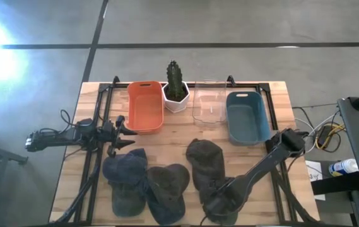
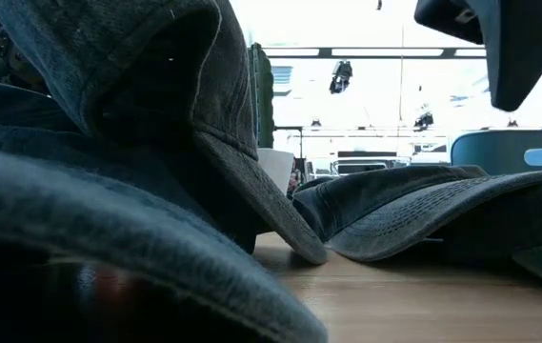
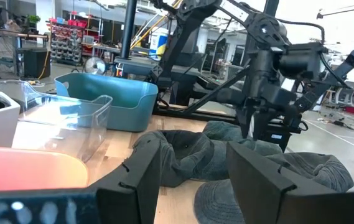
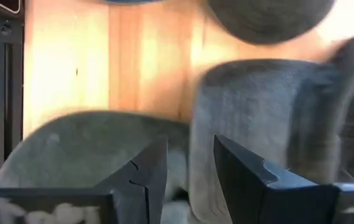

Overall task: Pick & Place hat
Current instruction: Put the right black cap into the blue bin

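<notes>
Dark cap (image 2: pixel 128 143) filled the low view, right at the lens. Two more caps lay along the desk's (image 1: pixel 274 94) front edge. Right gripper (image 4: pixel 189 171) was down over the grey hat (image 1: pixel 207 167) at front right, fingers parted with fabric between them, not clamped yet as far as I could tell. Left gripper (image 3: pixel 192 177) waited open near the orange bin (image 1: pixel 145 106). Risk: pinching only a fold of soft fabric, so the hat slips or drags the neighbouring hat (image 1: pixel 166 189).
</notes>
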